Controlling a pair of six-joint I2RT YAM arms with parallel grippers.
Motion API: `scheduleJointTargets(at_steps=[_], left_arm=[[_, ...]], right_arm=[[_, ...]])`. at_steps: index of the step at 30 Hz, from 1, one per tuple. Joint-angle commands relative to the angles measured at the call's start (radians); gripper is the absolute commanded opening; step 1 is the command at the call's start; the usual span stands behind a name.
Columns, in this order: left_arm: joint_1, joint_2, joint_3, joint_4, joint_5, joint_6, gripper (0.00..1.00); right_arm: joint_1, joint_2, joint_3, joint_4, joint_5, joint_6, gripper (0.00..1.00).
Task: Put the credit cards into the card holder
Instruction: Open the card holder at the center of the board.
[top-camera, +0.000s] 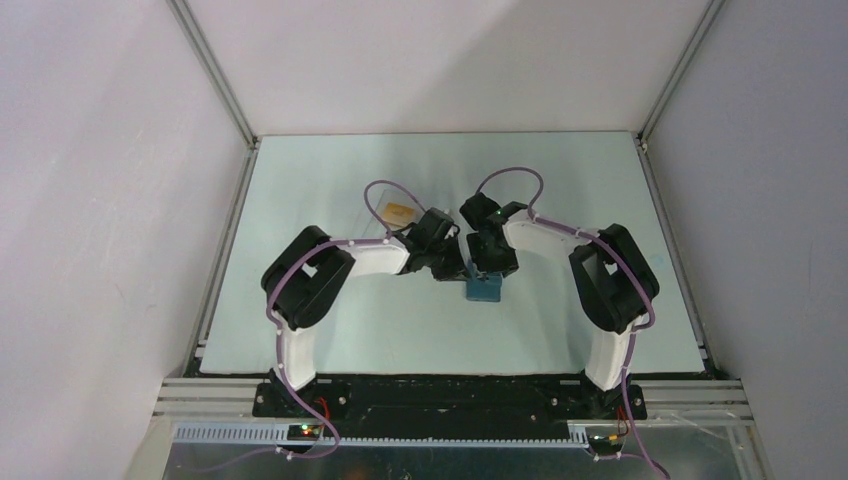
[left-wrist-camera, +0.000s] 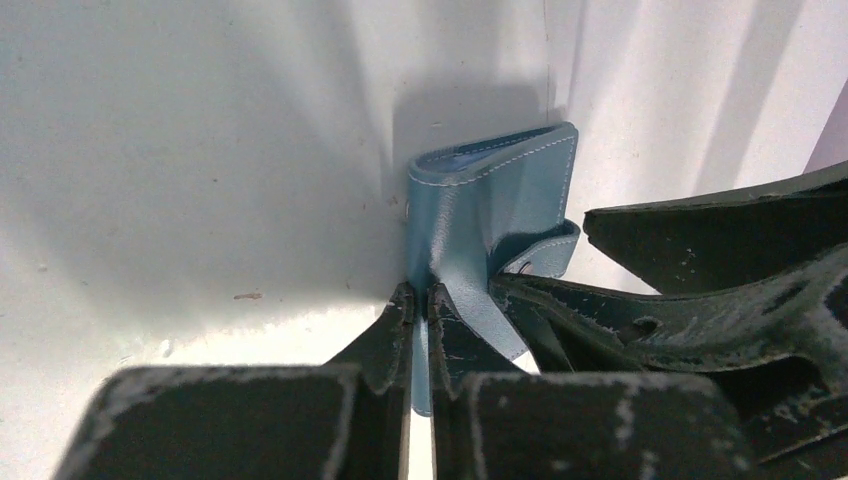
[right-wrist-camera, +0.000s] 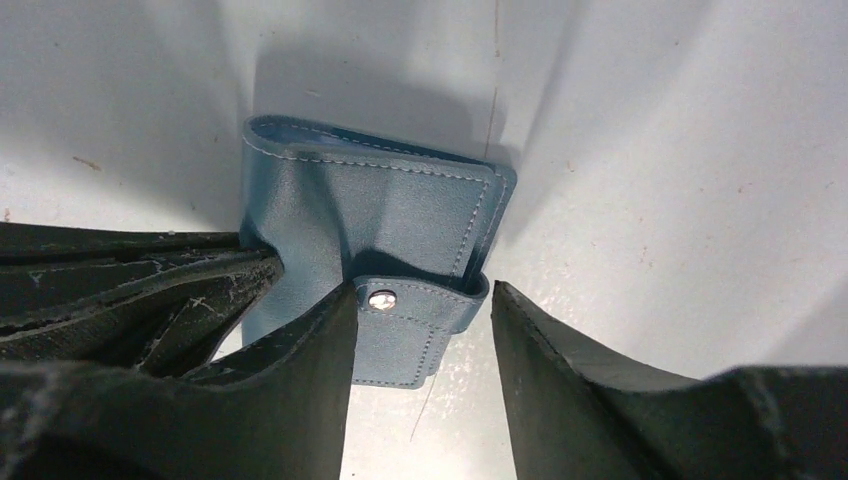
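The card holder (top-camera: 483, 288) is a blue wallet in the middle of the table, partly folded. My left gripper (top-camera: 452, 262) is shut on one thin blue panel of it; in the left wrist view that gripper (left-wrist-camera: 420, 300) pinches the panel edge and the rest of the wallet (left-wrist-camera: 500, 195) stands up beyond it. My right gripper (top-camera: 490, 262) is open over the wallet. In the right wrist view the right gripper (right-wrist-camera: 421, 292) straddles the snap tab (right-wrist-camera: 405, 335) of the wallet (right-wrist-camera: 370, 205), with its left finger touching the tab. One orange-tan credit card (top-camera: 400, 211) lies behind the left gripper.
The card lies in a clear tray on the table, under the left arm's purple cable (top-camera: 372, 195). White walls enclose the table (top-camera: 560, 337) at the back and both sides. The two wrists are close together above the wallet.
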Motion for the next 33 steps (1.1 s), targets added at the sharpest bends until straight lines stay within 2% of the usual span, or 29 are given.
scheduleJointTargets(at_steps=[1, 6, 10, 18, 26, 33], left_arm=[[-0.008, 0.044, -0.033, -0.103, -0.084, 0.018, 0.0], [-0.007, 0.058, -0.033, -0.108, -0.087, 0.014, 0.0], [-0.007, 0.078, -0.028, -0.121, -0.091, 0.012, 0.0], [-0.007, 0.113, -0.019, -0.137, -0.105, 0.012, 0.0], [-0.007, 0.132, -0.01, -0.144, -0.104, 0.014, 0.0], [-0.008, 0.115, -0.007, -0.143, -0.085, 0.033, 0.0]], right_arm=[[-0.021, 0.0, 0.005, -0.066, 0.261, -0.008, 0.53], [-0.032, -0.013, 0.006, -0.084, 0.303, -0.01, 0.49], [-0.049, -0.029, 0.006, -0.082, 0.308, -0.016, 0.41], [-0.11, -0.045, 0.006, -0.08, 0.303, -0.039, 0.13], [-0.165, -0.077, 0.007, -0.072, 0.288, -0.057, 0.07], [-0.244, -0.064, 0.005, -0.067, 0.227, -0.067, 0.14]])
